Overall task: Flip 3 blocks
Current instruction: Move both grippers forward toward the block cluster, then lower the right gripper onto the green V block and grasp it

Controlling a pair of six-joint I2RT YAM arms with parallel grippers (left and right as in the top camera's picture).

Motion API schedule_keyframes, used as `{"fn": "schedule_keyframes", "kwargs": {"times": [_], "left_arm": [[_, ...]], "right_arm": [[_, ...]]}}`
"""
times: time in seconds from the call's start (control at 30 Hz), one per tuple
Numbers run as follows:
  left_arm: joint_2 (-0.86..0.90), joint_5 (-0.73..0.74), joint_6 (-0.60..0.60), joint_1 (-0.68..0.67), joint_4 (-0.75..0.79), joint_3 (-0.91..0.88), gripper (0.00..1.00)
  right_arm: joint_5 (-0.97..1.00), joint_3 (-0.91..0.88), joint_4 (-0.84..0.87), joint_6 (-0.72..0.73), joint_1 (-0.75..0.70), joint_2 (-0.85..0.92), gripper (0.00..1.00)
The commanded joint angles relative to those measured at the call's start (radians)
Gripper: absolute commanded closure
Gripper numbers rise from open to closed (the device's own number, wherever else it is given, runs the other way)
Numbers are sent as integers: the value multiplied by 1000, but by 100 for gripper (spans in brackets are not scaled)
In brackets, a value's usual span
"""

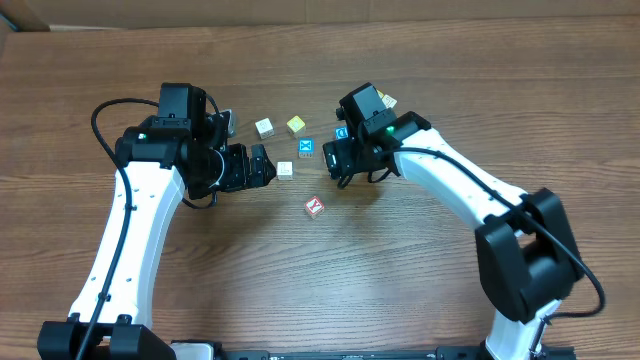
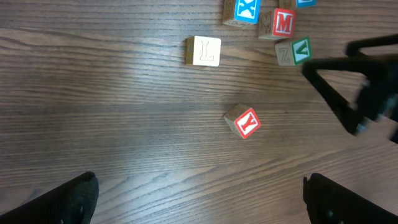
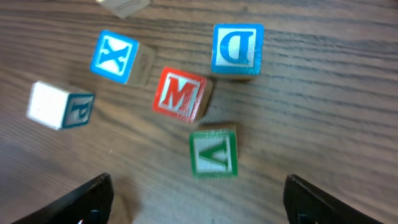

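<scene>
**Many cubes on the wood, both grippers wide**

Brown wood-grain table point(image 1: 420, 290) carries a loose scatter of alphabet cubes between two white arms. The left gripper point(image 2: 199, 185) reaches in from the left and hangs clear of the wood, its fingers spread wide with nothing between them. From overhead its tips appear just left of the pale cube point(image 1: 285, 169). The left wrist view shows a faint L on that cube's top.

The red Y cube point(image 1: 315, 207) lies nearer than the other cubes, alone and turned askew to the grain, apart from both grippers. The right gripper point(image 3: 198, 190) comes in from the right, fingers likewise spread and holding nothing. The green V cube point(image 3: 214, 152) lies just ahead of the gap between those fingers, untouched by them. From overhead the wrist hides it.

Just beyond it sits the red M cube point(image 3: 180, 94), very close to its corner; whether the two touch I cannot tell. Farther still stand the blue X cube point(image 3: 115, 56) and, to its right, the blue D cube point(image 3: 236, 50).
</scene>
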Motion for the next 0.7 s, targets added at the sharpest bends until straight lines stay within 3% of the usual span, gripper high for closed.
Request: {"fn": "schedule_keyframes", "kwargs": {"times": [0.0,0.17,0.27,0.43,0.67], "left_arm": [[6,-3,5,-5,3,23,3],[6,-4,12,-4,5,23,4],[6,-3,12,-5,9,23,7],[6,-3,12,-5,10,23,22],[6,-3,12,-4,7,23,29]], "right_arm": [[11,19,17,-14,-2,68,14],[12,19,45,7,-2,104,20],[24,19,67,39,-2,106,32],[26,19,80,101,-2,107,53],[26,19,60,116,-2,107,70]]}}
